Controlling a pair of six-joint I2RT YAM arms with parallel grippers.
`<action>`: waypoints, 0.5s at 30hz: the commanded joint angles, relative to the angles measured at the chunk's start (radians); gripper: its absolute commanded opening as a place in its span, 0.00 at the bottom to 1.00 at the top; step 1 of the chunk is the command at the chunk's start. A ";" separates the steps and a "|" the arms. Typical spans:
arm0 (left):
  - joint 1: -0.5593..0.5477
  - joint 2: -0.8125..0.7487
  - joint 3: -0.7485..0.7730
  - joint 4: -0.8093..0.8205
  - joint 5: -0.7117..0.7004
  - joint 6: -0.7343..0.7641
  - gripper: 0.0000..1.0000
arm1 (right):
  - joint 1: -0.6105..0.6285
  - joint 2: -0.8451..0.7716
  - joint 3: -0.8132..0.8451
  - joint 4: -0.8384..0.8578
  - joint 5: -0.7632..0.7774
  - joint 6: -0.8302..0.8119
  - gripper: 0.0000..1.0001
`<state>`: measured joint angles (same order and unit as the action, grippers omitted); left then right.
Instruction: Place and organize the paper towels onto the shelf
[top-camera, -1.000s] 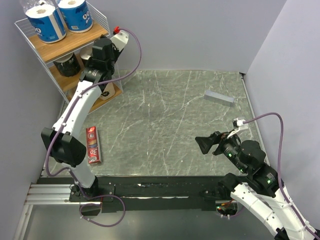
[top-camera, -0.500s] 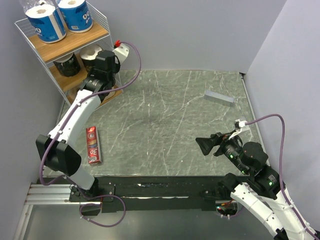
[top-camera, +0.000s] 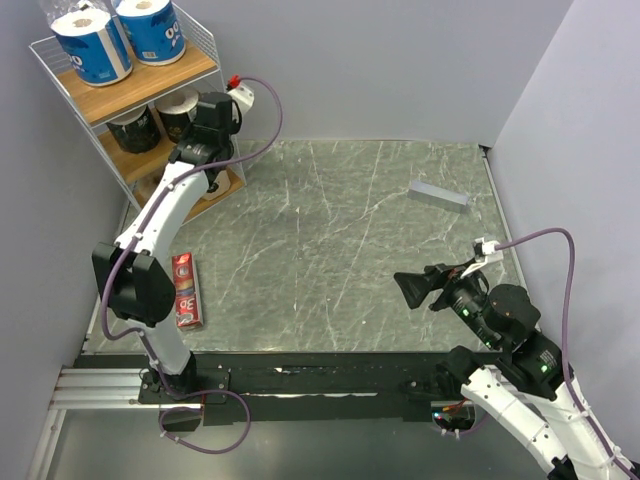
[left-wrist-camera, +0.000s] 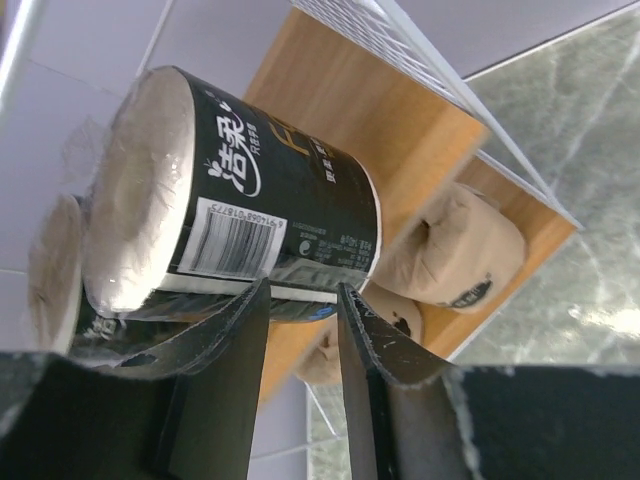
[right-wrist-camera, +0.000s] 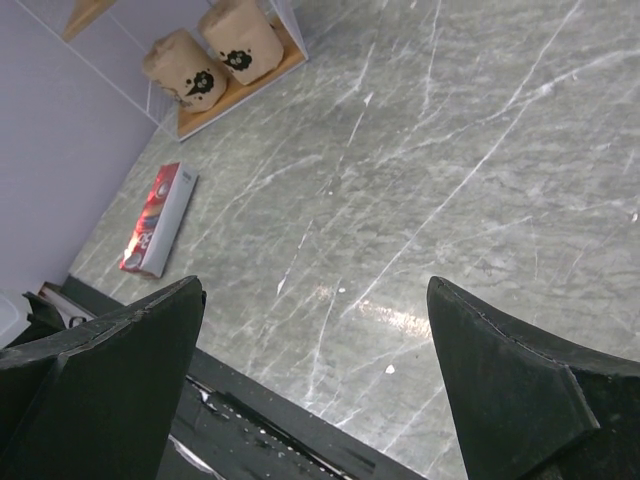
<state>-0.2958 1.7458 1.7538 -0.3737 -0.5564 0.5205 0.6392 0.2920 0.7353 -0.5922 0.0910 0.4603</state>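
Left gripper (left-wrist-camera: 302, 290): narrow slit, black roll (left-wrist-camera: 270, 200) at 12 o'clock, pinch on it unclear. Push slow, square, deeper onto shelf (left-wrist-camera: 400, 110). Right gripper (right-wrist-camera: 315, 287): wide, empty.

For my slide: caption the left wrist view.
Left end effector facing a black-wrapped roll on the shelf, tan rolls one tier down.

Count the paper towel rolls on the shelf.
6: two blue-wrapped rolls on the top board, two black-wrapped on the middle board, two tan on the bottom board.
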 joint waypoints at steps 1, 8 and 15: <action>0.023 0.024 0.061 0.067 -0.023 0.036 0.40 | 0.004 0.015 0.055 0.043 0.027 -0.017 0.99; 0.058 0.064 0.088 0.087 0.009 0.058 0.41 | 0.004 0.036 0.049 0.049 0.033 -0.012 1.00; 0.037 0.093 0.154 0.065 0.059 0.021 0.42 | 0.005 0.076 0.055 0.060 0.042 -0.020 0.99</action>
<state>-0.2363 1.8389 1.8256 -0.3359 -0.5426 0.5644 0.6392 0.3313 0.7528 -0.5755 0.1120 0.4541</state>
